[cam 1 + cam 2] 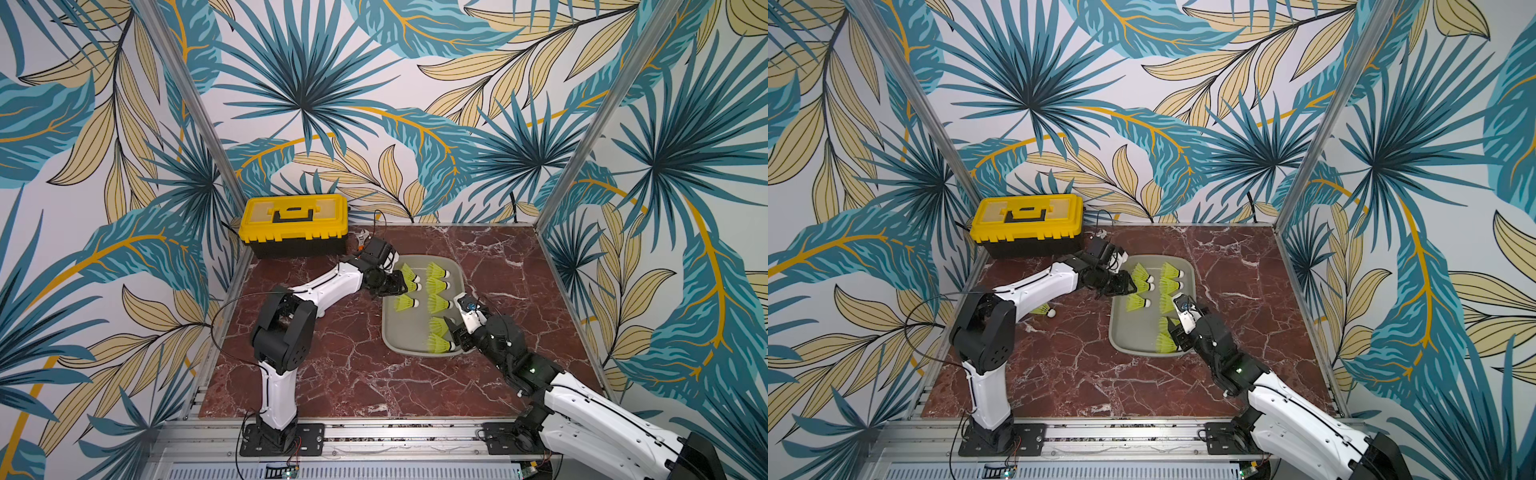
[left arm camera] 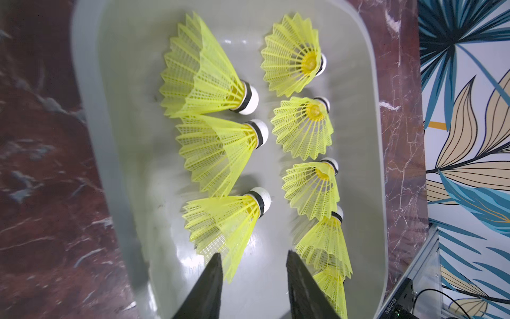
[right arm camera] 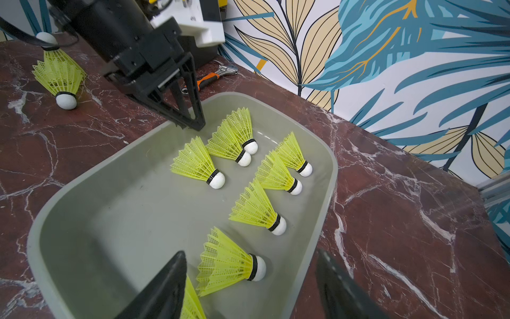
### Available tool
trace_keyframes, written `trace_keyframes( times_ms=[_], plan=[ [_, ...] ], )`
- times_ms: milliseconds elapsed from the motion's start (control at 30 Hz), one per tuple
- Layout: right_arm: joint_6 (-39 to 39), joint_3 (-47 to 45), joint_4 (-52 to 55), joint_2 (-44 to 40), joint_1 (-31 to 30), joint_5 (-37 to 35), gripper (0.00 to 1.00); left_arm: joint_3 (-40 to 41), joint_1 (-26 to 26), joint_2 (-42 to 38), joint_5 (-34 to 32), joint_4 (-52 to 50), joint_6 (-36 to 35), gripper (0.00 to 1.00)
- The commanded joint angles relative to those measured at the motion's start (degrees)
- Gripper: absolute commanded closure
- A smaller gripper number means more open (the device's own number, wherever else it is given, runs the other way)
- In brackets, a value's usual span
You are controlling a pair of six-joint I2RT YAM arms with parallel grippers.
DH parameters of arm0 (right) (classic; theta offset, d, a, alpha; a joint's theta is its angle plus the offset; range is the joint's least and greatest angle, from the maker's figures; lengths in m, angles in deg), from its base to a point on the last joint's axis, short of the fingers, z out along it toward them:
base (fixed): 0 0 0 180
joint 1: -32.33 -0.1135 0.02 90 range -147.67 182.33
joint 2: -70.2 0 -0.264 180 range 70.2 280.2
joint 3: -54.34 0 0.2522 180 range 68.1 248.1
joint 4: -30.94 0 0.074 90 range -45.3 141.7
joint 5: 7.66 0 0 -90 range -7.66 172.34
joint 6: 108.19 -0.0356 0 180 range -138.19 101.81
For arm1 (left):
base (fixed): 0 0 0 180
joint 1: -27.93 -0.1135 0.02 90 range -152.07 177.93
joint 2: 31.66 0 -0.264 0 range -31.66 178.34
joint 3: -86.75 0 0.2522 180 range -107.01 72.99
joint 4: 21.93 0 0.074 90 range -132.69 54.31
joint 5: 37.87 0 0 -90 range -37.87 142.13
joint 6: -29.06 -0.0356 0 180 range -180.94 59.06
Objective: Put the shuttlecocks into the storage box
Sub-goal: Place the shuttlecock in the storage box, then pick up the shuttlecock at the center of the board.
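Jaws on the left arm (image 1: 332, 282) stand partly apart and empty. Their tips point down just inside the far left rim of the storage box (image 1: 405, 332). The left wrist view shows bare grey floor between them, and a shuttlecock (image 2: 220, 226) lies just beside one tip. This arm rises from its base at the near edge of the desk (image 1: 332, 374), folds sharply at the elbow, and stretches its white forearm away toward the box.

The right arm (image 1: 573, 399) reaches in low from the near right corner, with its wrist over the box's near right rim. Its jaws are spread wide and grip nothing.

Eight shuttlecocks (image 1: 436, 272) lie on their sides in the box, in two rows. Two more lie on the desk by the left arm's elbow, well apart from the box.
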Motion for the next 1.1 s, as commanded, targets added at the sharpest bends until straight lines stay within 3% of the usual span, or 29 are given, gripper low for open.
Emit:
trace_keyframes(
  times_ms=[0,333,533,700,1067],
  plan=[
    [-1.0,-0.8,0.8,-0.7,-0.2,-0.9,0.26,3.7,-0.9,-6.0,-5.0,0.4,0.3,0.56],
    [-1.2,-0.7,0.3,-0.2,-0.2,-1.2,0.26,18.8,-9.4,-22.9,-15.6,3.6,3.5,0.51],
    [-1.4,-0.5,0.0,0.2,-0.2,-1.1,0.26,26.4,-15.2,-30.6,-27.8,4.8,3.6,0.44],
    [-1.5,-0.5,0.5,-0.2,-0.2,-1.4,0.26,30.6,-21.5,-32.9,-27.7,6.6,1.6,0.41],
    [-1.4,-0.4,1.5,-0.9,-0.2,-1.9,0.26,31.8,-29.0,-29.3,-24.1,7.8,-2.2,0.38]
  ],
)
